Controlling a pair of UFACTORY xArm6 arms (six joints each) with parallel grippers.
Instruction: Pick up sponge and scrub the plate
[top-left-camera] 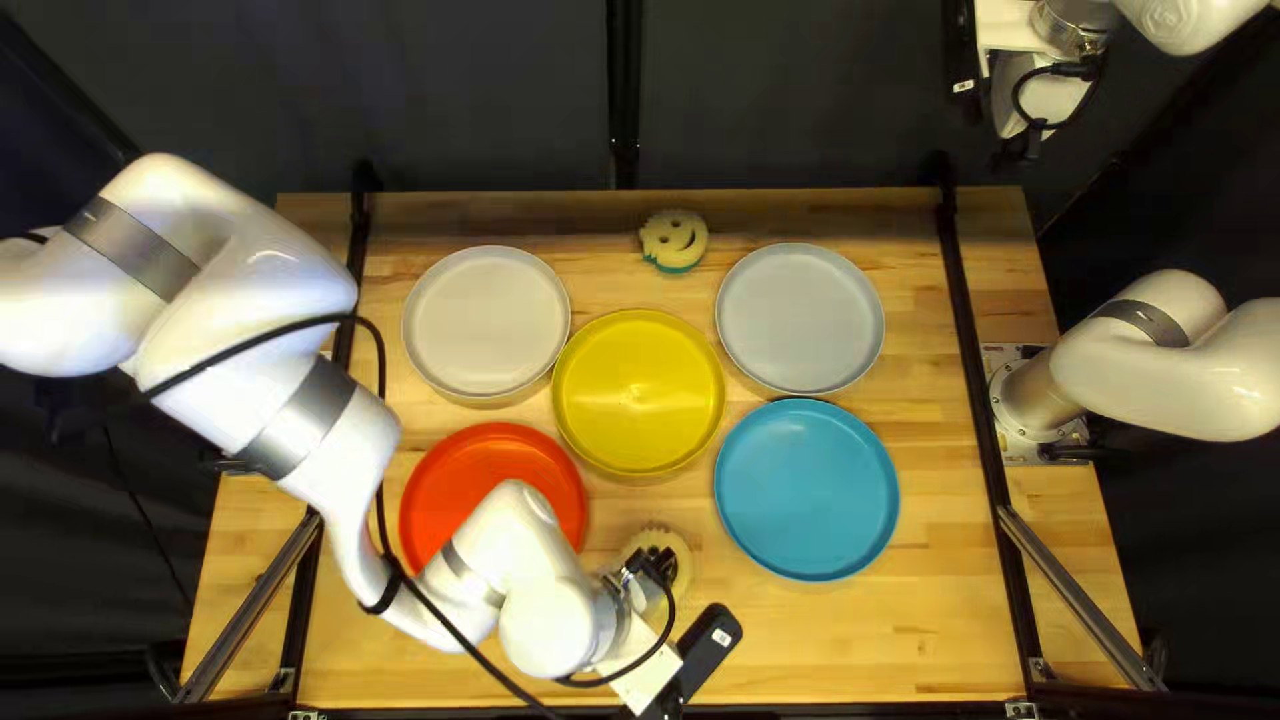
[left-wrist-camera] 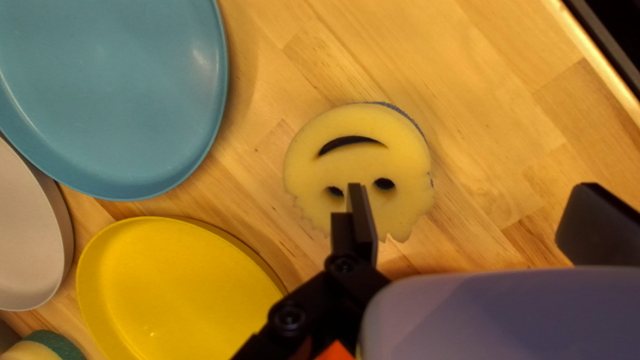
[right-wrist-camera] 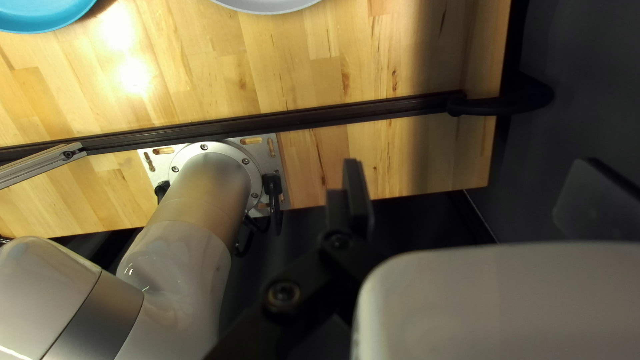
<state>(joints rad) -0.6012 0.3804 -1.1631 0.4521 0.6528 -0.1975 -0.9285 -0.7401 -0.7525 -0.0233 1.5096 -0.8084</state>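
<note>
My left gripper (top-left-camera: 654, 566) is low over a round smiley sponge (top-left-camera: 678, 544) near the table's near edge, partly covering it. In the left wrist view the yellow sponge (left-wrist-camera: 363, 153) lies face up, with one finger of my left gripper (left-wrist-camera: 480, 217) over its jagged edge; the fingers stand wide apart, holding nothing. My right gripper (top-left-camera: 1034, 139) is raised beyond the table's far right corner; its own view shows the right gripper (right-wrist-camera: 475, 193) open and empty. Plates: blue (top-left-camera: 807, 490), yellow (top-left-camera: 640, 391), red (top-left-camera: 467, 487), two pale ones (top-left-camera: 487, 320) (top-left-camera: 800, 318).
A second smiley sponge (top-left-camera: 674, 239) lies at the table's far edge, between the pale plates. Dark rails (top-left-camera: 980, 387) run along both table sides. My right arm's base (right-wrist-camera: 210, 177) shows below its gripper. Bare wood (top-left-camera: 854, 640) lies nearer than the blue plate.
</note>
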